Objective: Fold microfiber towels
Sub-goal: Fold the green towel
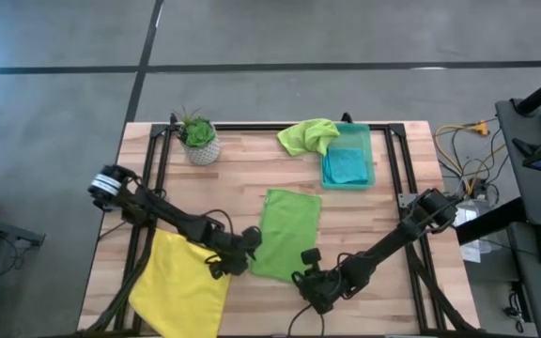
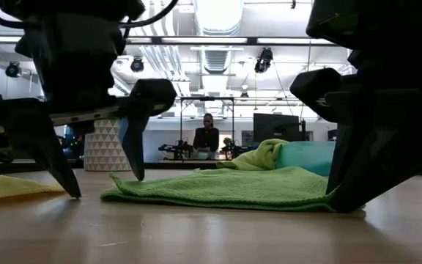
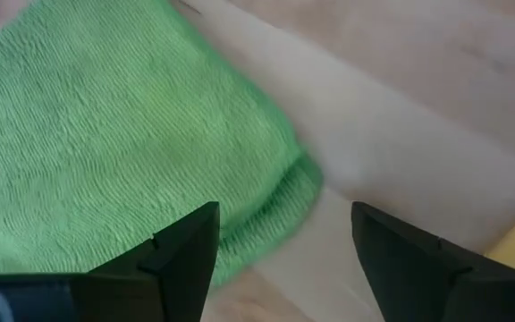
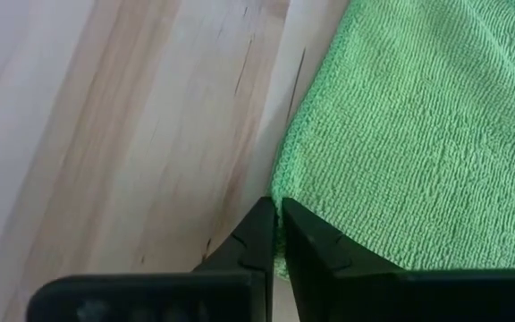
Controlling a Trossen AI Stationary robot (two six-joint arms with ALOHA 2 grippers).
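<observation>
Folded green towel (image 1: 287,234) at centre frame; left gripper (image 1: 243,252) fingers apart, right gripper (image 1: 306,272) fingers pinched on its corner. Yellow towel (image 1: 180,282) lower left, bin (image 1: 348,160) above.

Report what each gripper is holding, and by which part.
The right gripper is shut on the folded green towel at its near corner. The left gripper stands open beside it, holding nothing.

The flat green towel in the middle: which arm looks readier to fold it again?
Probably the right: its tool is shut on the green towel's near corner. The left tool stands open beside the other corner, holding nothing.
</observation>
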